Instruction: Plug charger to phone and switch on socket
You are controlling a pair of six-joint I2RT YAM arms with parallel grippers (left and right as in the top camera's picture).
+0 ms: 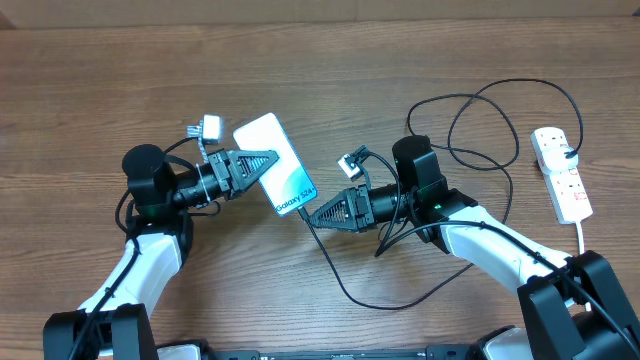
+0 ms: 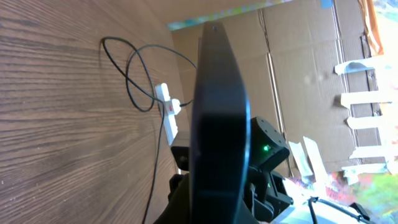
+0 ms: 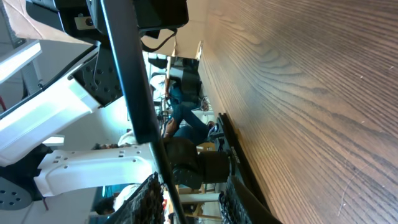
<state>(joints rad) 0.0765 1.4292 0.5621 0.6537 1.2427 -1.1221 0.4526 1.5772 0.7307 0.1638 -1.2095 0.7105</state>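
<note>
My left gripper [image 1: 262, 165] is shut on the long edge of the phone [image 1: 272, 150] and holds it above the table, lit screen up. In the left wrist view the phone [image 2: 217, 124] is a dark edge-on slab rising from that gripper [image 2: 217, 208]. My right gripper [image 1: 312, 214] is at the phone's "Galaxy" end. Its fingers [image 3: 146, 199] stand apart on either side of the charger cable, with a gap on one side. The charger cable [image 1: 330, 262] leaves from under that gripper's tip; its connector is hidden. Its plug [image 1: 568, 153] sits in the white socket [image 1: 562, 175].
The charger loops loosely over the wooden table [image 1: 100, 80] between the right arm and the socket [image 2: 169, 109]. A thick white cord [image 1: 584, 235] leaves the socket toward the bottom edge. A cardboard wall [image 2: 298, 62] stands behind the table.
</note>
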